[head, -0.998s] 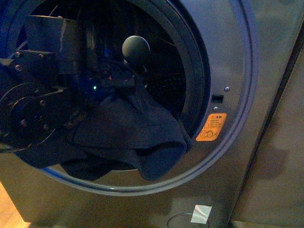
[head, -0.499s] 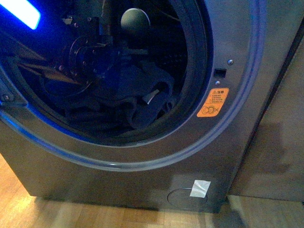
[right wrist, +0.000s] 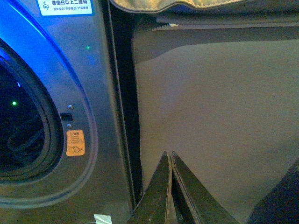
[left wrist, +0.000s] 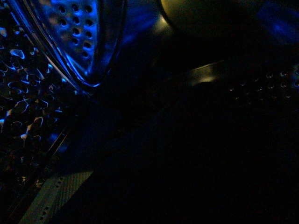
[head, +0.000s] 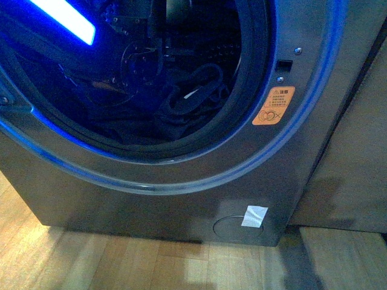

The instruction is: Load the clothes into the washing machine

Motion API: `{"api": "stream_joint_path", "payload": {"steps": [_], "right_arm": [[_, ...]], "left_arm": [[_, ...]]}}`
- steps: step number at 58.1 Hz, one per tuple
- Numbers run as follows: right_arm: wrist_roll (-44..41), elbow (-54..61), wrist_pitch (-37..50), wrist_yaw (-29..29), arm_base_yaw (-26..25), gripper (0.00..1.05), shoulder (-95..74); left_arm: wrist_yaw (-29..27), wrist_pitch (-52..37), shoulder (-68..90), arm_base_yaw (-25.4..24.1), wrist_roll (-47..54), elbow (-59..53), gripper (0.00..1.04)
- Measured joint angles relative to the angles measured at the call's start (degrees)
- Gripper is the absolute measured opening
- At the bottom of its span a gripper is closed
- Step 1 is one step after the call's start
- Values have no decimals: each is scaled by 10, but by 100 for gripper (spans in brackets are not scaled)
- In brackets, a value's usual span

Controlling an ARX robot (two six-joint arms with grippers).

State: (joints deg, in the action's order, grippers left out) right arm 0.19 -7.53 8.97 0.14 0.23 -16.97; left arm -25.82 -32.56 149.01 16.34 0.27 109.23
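The washing machine point(head: 199, 181) fills most of the front view, its grey front panel curving around the round black-rimmed porthole point(head: 254, 109) in the upper half of the frame. The clothes point(head: 187, 106) lie inside the drum, a dark navy heap just left of the porthole's right rim, with a small pale tag showing near the middle of the pile. Above and to the left of the heap, the left arm point(head: 136, 57) reaches into the opening as a dark mechanical shape; its fingers are too dark to make out, so I cannot tell whether they are open or closed. A bright blue-white light strip point(head: 63, 18) glows in the upper left corner. An orange warning sticker point(head: 273, 106) sits on the panel at right of the porthole, and a white tape piece point(head: 254, 215) lies on a round cover at lower centre.

The left wrist view is nearly dark.

In the right wrist view, the right gripper point(right wrist: 168, 161) rises from the bottom edge, fingers pressed together and holding nothing, in front of a plain grey panel point(right wrist: 219, 116).
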Motion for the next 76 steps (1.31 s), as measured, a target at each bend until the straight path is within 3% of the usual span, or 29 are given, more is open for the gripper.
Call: {"api": "stream_joint_path", "payload": {"steps": [13,15,26,28,32,43,57,76], "right_arm": [[0,23,-1,0,-1,2,28],[0,27,-3,0,-1,2,34],[0,38,-10,0,-1,2,54],[0,41,-15,0,-1,2,62],[0,45,-80,-1,-1,2,114],[0,52,-91,-1,-1,2,148],[0,72,-91,-2,-1,2,166],[0,72,-91,-2,-1,2,167]], "left_arm": [[-1,31,17,0,-3,17,12],[2,46,18,-1,-8,17,22],[5,44,12,-2,-24,-11,51],[10,36,3,-2,-27,-31,60],[17,19,-17,-2,-37,-71,74],[39,-5,-80,-1,-53,-154,100],[88,-53,-199,2,-66,-287,98],[195,-138,-418,30,-68,-585,98]]}}
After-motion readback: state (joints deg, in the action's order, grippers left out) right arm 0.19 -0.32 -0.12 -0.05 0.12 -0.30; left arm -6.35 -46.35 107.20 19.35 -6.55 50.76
